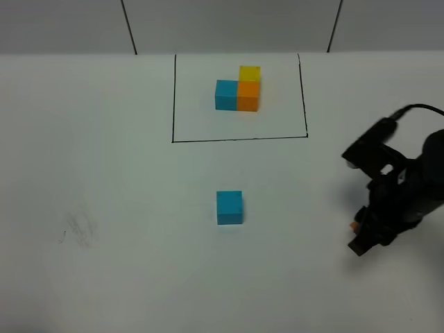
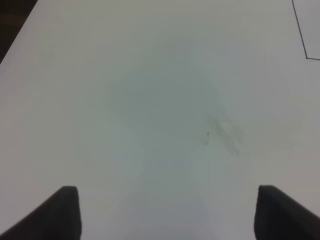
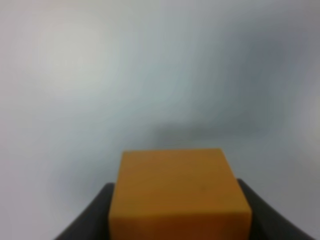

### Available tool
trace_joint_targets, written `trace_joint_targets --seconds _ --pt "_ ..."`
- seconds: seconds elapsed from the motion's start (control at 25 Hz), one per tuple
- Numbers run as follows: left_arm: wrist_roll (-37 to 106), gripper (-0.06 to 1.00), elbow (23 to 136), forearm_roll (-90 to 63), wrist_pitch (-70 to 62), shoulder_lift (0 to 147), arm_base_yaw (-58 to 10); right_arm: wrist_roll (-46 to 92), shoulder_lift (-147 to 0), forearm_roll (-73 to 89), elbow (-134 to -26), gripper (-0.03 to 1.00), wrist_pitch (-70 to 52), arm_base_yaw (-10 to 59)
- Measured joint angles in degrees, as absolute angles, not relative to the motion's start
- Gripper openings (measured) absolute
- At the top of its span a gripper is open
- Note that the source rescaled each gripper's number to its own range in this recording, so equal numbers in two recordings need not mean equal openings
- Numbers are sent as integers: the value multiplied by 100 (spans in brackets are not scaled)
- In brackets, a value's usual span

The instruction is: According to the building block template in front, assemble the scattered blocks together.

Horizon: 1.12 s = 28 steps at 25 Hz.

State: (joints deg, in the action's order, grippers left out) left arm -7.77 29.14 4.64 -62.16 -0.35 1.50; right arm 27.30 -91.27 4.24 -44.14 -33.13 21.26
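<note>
Currently: right gripper (image 1: 362,237), jaws closed on orange cube (image 3: 179,192), low at the table's (image 1: 125,208) right side, well apart from blue cube (image 1: 229,207) at centre. Left gripper (image 2: 167,215): jaws wide, empty, over bare table. Template (image 1: 238,91): blue left of orange, inside black frame (image 1: 239,139).

Handling: carry orange level and seat it flush against blue's right face before releasing.

Unclear: loose yellow cube unseen; whether template's yellow sits atop or behind orange; whether orange cube clears the table.

One sky-blue cube (image 1: 229,207), one orange cube (image 3: 180,192)
</note>
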Motion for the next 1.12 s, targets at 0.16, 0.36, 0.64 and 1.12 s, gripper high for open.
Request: trace_joint_targets --seconds 0.16,0.36,0.64,1.12 --pt "-777 60 2914 464 -6216 -35 150 3836 -9578 691 -5058 23 -3655 2478" --pt "-777 60 2914 464 -6216 -35 150 4212 -10433 461 -6019 23 -4385 2727" --pt "-777 60 2914 464 -6216 -35 150 4443 -11067 -58 -6871 23 -4604 3206" --pt "-777 60 2914 464 -6209 -35 150 4962 -11418 59 -7304 23 -4435 3732"
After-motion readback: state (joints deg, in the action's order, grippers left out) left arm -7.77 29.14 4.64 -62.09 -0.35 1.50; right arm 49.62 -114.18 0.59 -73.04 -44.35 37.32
